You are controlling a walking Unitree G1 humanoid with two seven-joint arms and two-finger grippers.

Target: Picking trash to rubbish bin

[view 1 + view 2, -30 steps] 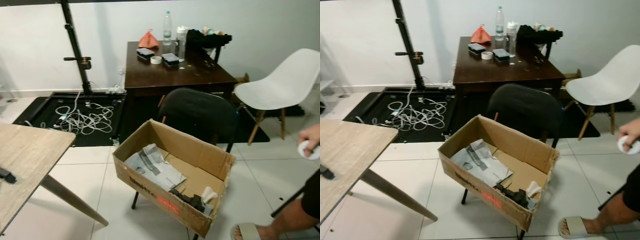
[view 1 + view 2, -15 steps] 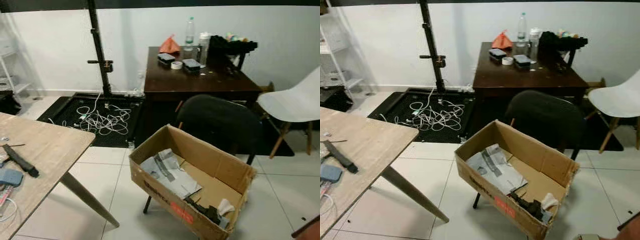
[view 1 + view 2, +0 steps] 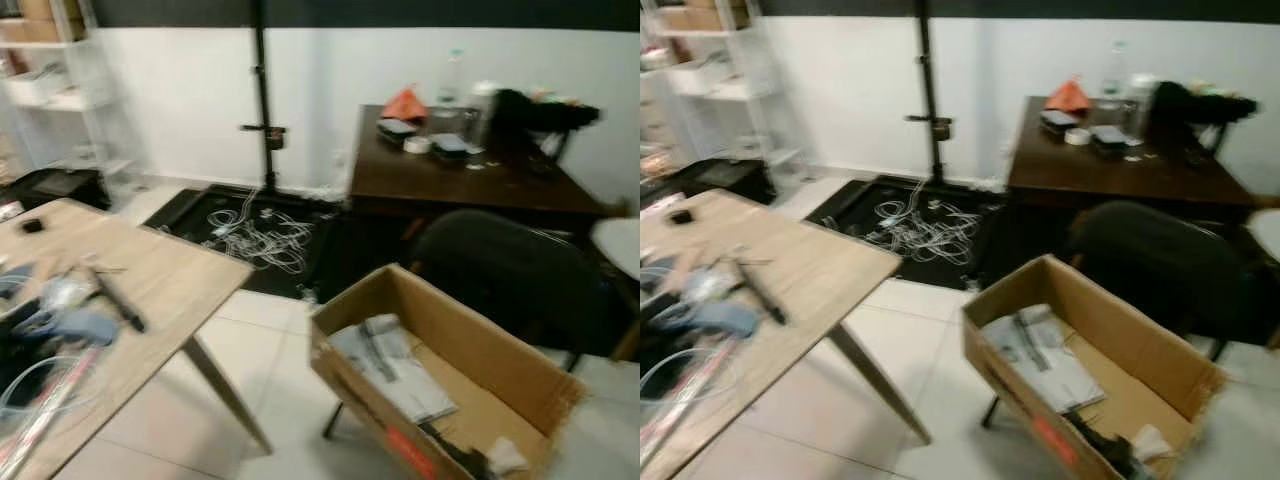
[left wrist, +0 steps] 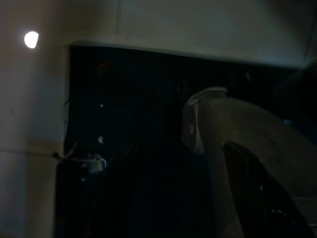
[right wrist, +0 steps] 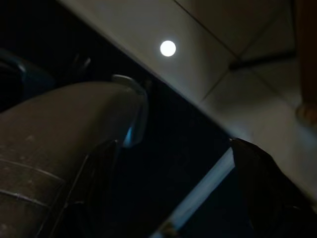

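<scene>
A: In our head views, both blurred, an open brown cardboard box [image 3: 450, 385] holding grey papers [image 3: 395, 365] sat on a black chair [image 3: 515, 285] at our right; we took it for the rubbish bin. At our left stood a pale wooden table [image 3: 805, 270] strewn with a blue cloth-like item [image 3: 715, 318], a black stick-shaped tool [image 3: 760, 290] and clear tubing [image 3: 675, 375].

B: Which was the trash?

A: We could not tell; likely something on that table.

B: And the wrist views?

A: Both were dark. The left gripper [image 4: 247, 163] and right gripper [image 5: 148, 148] were moving; how far their claws were spread, we could not tell.

B: The risk?

A: We judged that the blur could make us misread the table edge and bump it, or grab a cable instead of trash.
</scene>
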